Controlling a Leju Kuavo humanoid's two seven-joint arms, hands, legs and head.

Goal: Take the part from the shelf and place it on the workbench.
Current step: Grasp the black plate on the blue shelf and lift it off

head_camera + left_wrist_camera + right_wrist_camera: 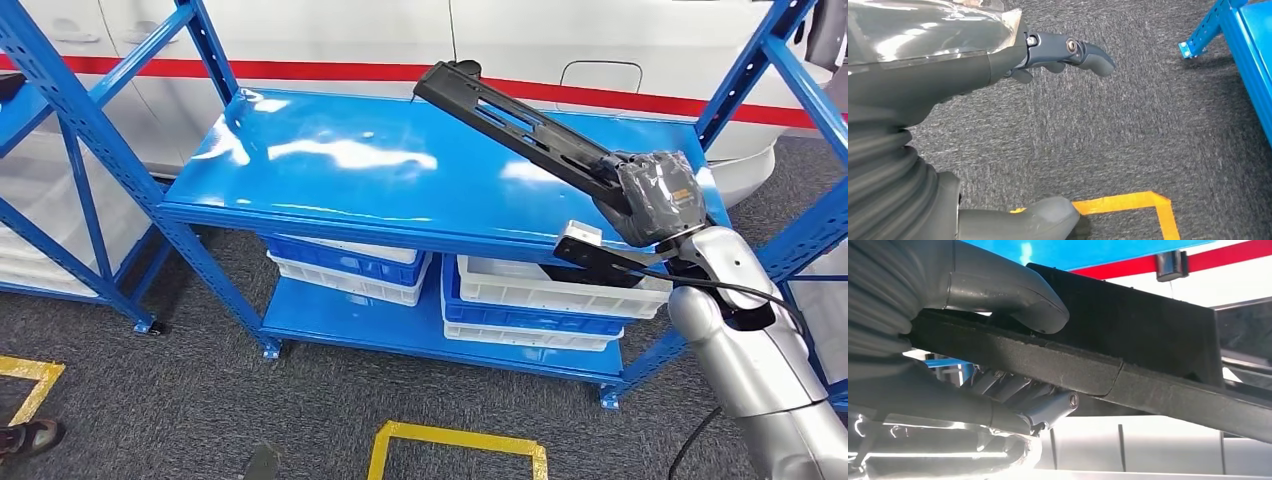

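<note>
The right hand [655, 200] grips one end of the long black part [520, 125], thumb over it. The part slants above the blue shelf [330, 160]. The left hand [998, 55] holds nothing, fingers apart.

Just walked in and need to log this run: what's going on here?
The robot's right hand grips one end of a long black part, holding it tilted above the blue shelf. Thumb and fingers clamp it from opposite sides. The left hand hangs over the carpet, holding nothing. No workbench is visible.
</note>
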